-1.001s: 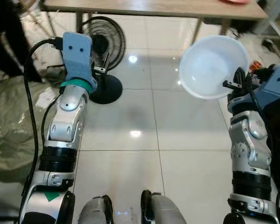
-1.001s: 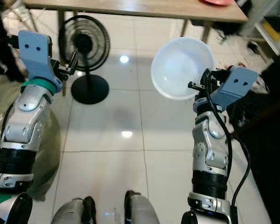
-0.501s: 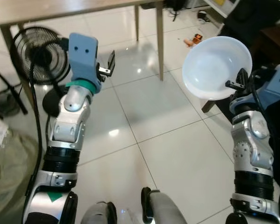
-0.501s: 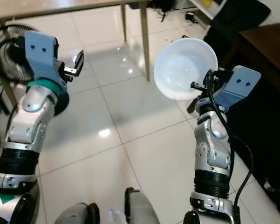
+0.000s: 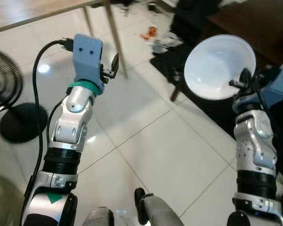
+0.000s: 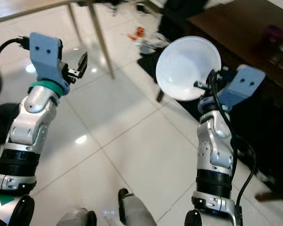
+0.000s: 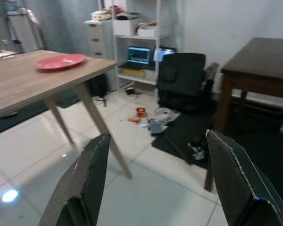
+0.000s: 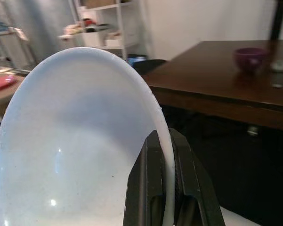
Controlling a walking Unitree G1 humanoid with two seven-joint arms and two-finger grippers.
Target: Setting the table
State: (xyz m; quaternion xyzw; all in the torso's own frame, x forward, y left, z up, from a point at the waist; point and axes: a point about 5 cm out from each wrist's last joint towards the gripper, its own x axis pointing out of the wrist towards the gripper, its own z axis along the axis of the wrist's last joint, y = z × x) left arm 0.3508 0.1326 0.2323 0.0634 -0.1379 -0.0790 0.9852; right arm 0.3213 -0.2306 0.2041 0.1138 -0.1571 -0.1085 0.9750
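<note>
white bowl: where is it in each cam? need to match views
Left eye: white bowl upper right, held up by the right gripper.
Right eye: right of centre, near the top.
Left wrist: not in it.
Right wrist: close up, rim pinched between the black fingers.
Shared landmark: dark wooden table.

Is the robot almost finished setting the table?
Not yet. A red plate already sits on the light table. The right tool is gripping a white bowl by its rim, off the floor. Setting it down remains. The left tool is open.

Head stereo downward — wrist cams forward
</note>
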